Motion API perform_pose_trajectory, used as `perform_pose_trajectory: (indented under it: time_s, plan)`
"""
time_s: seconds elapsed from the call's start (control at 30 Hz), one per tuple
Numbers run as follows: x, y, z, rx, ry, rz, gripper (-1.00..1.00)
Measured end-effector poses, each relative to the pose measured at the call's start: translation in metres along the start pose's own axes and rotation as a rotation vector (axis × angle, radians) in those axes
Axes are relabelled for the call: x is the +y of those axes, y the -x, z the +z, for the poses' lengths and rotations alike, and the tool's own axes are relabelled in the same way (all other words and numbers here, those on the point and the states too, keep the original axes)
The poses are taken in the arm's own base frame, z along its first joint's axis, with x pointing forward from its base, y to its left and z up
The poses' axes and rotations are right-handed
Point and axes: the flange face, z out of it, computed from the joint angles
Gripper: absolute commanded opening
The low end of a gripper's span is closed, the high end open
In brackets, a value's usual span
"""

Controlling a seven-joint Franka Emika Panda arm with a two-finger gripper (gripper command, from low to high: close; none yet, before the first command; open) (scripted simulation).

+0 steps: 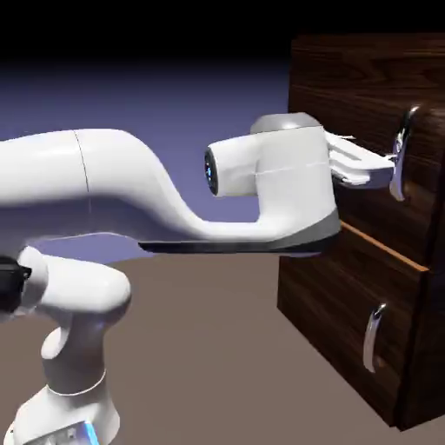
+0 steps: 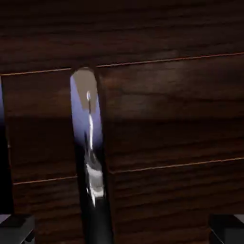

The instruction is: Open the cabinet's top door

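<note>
End effector (image 1: 382,165) stood wide open, holding nothing, fingers level. Top door (image 1: 369,104) directly ahead, its long silver handle (image 1: 401,152) between fingertips (image 2: 16,228), nearer one. Cabinet (image 1: 348,322) filled hand view.

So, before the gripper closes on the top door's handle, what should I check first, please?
1. Gripper open: ok.
2. Gripper at the top door's handle, not the lower handle: ok.
3. Handle between the fingertips: ok, though it sits nearer one tip in the hand view.
4. Fingers far enough around the handle: cannot tell.
5. Top door closed: ok.
</note>
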Motion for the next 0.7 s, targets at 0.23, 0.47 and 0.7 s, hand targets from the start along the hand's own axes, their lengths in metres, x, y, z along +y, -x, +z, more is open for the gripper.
perform_pose_trajectory:
  time_s: [0.23, 0.47, 0.7]
  plan:
    - [0.0, 0.0, 0.05, 0.0, 0.0, 0.0, -1.0]
    - [0.011, -0.011, 0.011, -0.068, -0.067, 0.0, -1.0]
    - [0.027, -0.027, -0.031, -0.146, -0.145, 0.0, -1.0]
